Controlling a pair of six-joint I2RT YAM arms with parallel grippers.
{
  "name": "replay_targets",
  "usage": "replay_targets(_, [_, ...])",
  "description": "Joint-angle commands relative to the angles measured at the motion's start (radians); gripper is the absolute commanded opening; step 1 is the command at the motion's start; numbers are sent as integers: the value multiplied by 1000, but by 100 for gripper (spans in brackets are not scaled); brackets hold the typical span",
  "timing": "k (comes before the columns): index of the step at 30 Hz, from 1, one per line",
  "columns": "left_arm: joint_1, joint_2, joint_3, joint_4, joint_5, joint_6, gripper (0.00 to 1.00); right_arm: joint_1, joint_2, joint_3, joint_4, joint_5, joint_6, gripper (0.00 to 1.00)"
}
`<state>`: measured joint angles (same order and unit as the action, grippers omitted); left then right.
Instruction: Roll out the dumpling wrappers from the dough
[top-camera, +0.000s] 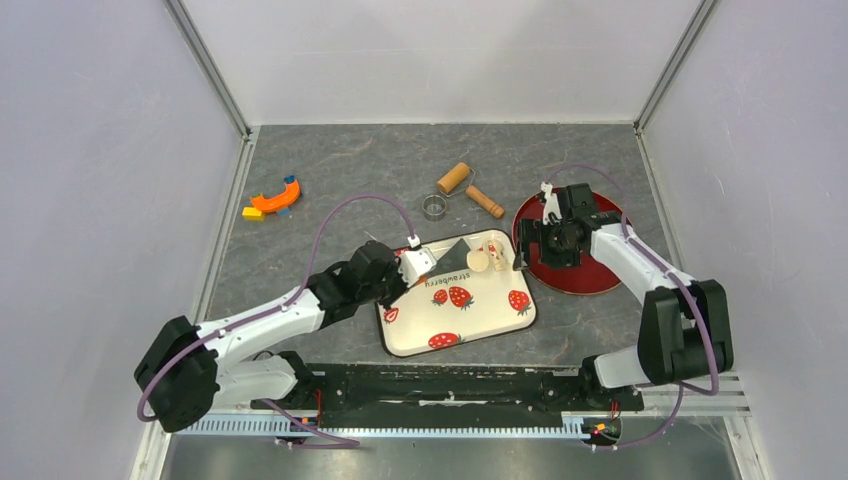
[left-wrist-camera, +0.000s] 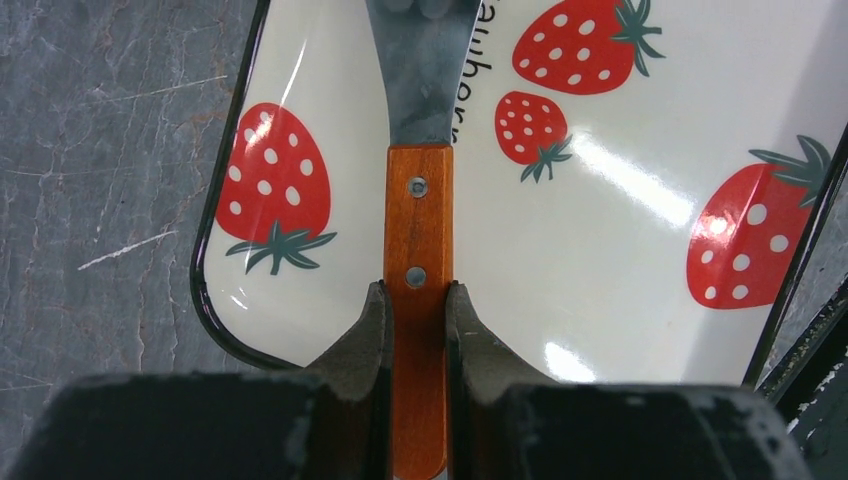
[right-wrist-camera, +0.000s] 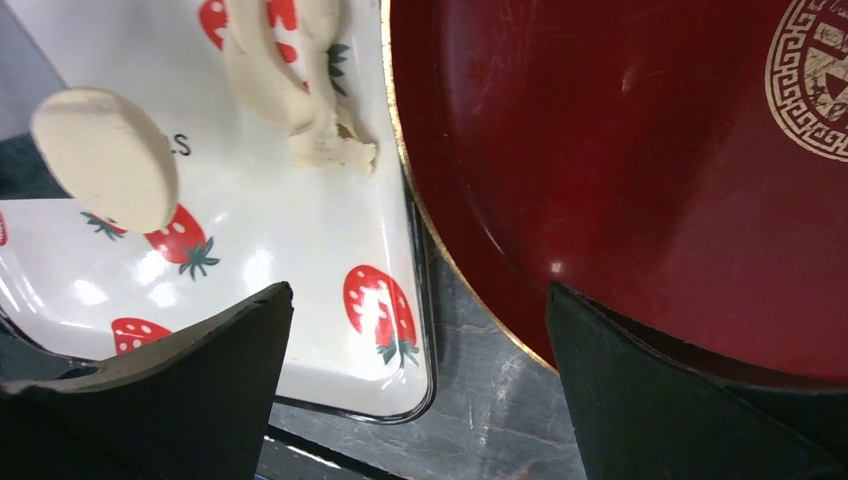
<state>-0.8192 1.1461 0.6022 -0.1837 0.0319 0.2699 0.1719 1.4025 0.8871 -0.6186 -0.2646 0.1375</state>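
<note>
Your left claw (left-wrist-camera: 417, 300) is narrowed onto the wooden handle of a scraper (left-wrist-camera: 418, 220), with both fingers pressed against its sides. The metal blade points away from the wrist over the strawberry tray (left-wrist-camera: 620, 300), reaching in from the tray's left edge towards its far side.

Your right claw (right-wrist-camera: 418, 295) stands wide and holds nothing. It hangs over the tray's far right corner, where the tray rim meets the edge of the red plate (right-wrist-camera: 650, 150). That plate lies just beside the tray on its right.

The dough (right-wrist-camera: 290, 100) is an irregular pale lump on the tray, close to the far right corner. Beside it, towards the tray's middle, lies one dumpling wrapper (right-wrist-camera: 105, 155), a flattened round disc. It is on the scraper's blade tip.

Beyond the tray's far edge, on the desk (top-camera: 330, 170), you can see the wooden roller (top-camera: 455, 178) and a small metal ring cutter (top-camera: 434, 207). Both are apart from the tray.
</note>
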Motion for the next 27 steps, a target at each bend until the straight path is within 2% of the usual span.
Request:
replay_targets(1, [12, -45, 8, 87, 4, -64, 2, -8, 59, -20, 56, -26, -29, 98])
replay_targets(9, [38, -78, 32, 103, -13, -82, 2, 2, 147, -96, 112, -162, -48, 98])
replay_targets(18, [64, -53, 47, 72, 8, -34, 2, 59, 85, -159, 129, -179, -10, 98])
replay_targets(19, [67, -41, 49, 63, 6, -18, 5, 60, 75, -160, 129, -169, -8, 98])
replay_targets(20, [71, -28, 53, 56, -1, -10, 14, 58, 69, -158, 125, -163, -7, 98])
replay_targets(22, [93, 0, 62, 37, 36, 16, 39, 59, 68, -148, 116, -158, -10, 98])
replay_targets(23, [110, 17, 71, 27, 49, 23, 44, 60, 72, -144, 112, -158, -15, 98])
replay_targets(27, [192, 98, 108, -11, 147, 68, 49, 60, 83, -137, 105, -154, -20, 98])
